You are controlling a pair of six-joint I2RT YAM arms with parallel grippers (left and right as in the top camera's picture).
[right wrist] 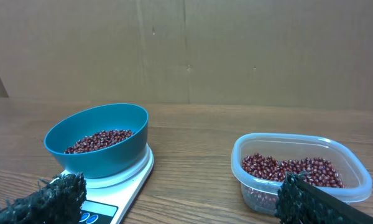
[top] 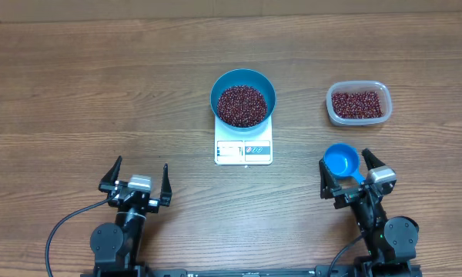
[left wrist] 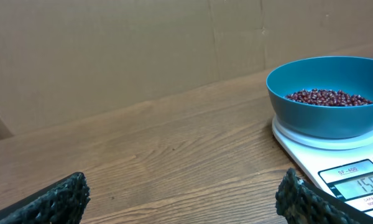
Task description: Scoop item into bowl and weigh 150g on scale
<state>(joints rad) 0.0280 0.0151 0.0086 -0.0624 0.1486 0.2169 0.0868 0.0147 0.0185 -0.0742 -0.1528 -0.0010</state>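
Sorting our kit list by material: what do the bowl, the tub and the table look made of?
The bowl: probably plastic, smooth even blue, slight sheen. The tub: clear plastic, beans showing through its walls. The table: wood or wood-look laminate, grain visible; cannot tell which.

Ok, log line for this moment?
bowl: on scale, beans inside | tub: more beans | scoop: on table, at right end effector | left end effector: open, empty | right end effector: open

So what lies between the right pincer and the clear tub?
Only the small blue scoop, lying on the table below the fingertips of the open right pincer; past it, bare table up to the tub. The overhead view shows this.
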